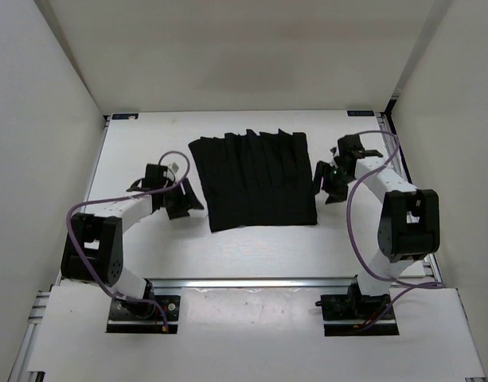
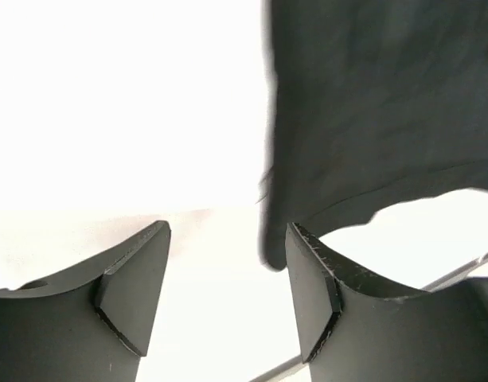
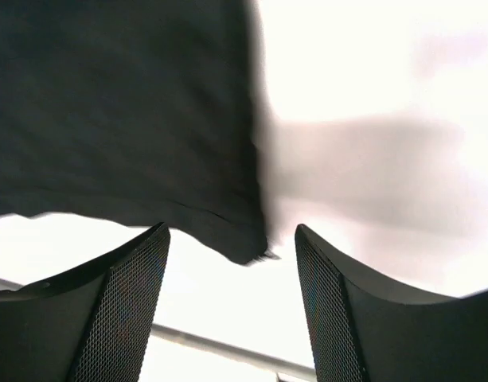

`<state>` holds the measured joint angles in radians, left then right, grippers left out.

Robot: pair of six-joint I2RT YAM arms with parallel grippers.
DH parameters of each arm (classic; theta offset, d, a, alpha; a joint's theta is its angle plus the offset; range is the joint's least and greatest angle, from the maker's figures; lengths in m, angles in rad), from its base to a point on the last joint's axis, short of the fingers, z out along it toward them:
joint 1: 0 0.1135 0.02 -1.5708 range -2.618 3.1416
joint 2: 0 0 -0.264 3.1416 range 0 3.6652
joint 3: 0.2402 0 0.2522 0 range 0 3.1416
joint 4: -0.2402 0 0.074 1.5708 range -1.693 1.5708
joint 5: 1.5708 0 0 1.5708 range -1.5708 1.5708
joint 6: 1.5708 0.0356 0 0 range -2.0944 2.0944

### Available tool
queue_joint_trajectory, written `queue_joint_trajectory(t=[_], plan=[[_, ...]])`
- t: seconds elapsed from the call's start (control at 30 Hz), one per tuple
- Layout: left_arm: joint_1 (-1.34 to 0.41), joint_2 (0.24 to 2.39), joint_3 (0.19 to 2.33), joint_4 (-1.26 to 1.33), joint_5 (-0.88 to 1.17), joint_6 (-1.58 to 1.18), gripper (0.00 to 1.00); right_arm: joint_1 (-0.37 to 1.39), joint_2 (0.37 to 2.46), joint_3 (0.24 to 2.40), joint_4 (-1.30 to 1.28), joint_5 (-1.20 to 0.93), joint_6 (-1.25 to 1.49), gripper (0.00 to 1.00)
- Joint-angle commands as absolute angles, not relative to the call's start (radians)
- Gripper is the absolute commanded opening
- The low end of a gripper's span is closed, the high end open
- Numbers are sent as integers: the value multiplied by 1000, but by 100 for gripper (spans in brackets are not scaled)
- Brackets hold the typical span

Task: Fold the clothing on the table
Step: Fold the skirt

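Top external view shows the clothing (image 1: 253,180) lying flat mid-table (image 1: 251,251), with the left gripper (image 1: 182,200) at its nine o'clock and the right gripper (image 1: 327,185) at its three o'clock, both spread and holding nothing. Left wrist view puts a fabric corner at one o'clock, just beside the inner finger (image 2: 311,294), so a blind close could miss it. Right wrist view shows the corner at twelve o'clock between the fingers (image 3: 124,306); snagging it could drag the layers askew.

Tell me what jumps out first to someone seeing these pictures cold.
The black pleated clothing grabs the eye first, lying flat mid-table against the white table. Next come the two arms flanking it: the left gripper by its near-left corner and the right gripper by its right edge, both with jaws open and holding nothing.
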<state>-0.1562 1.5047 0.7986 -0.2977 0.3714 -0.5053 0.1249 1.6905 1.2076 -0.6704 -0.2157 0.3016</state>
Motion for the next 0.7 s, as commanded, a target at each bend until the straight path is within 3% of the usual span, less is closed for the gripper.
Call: queue_joint_trajectory(t=[0.0,0.37,0.53,0.67], plan=[[-155,1468,684,-220,437,-537,71,78,1626,1140,-669,-221,262,70],[-239,1537,603,-47,469,-675,69,31,1621,1035,-629,-230,258,68],[-285,1557,621,-71,451,-693,47,49,1626,996,-566,-270,293,65],[-305,1566,615,-69,453,-701,41,64,1643,971,-529,-302,325,61]])
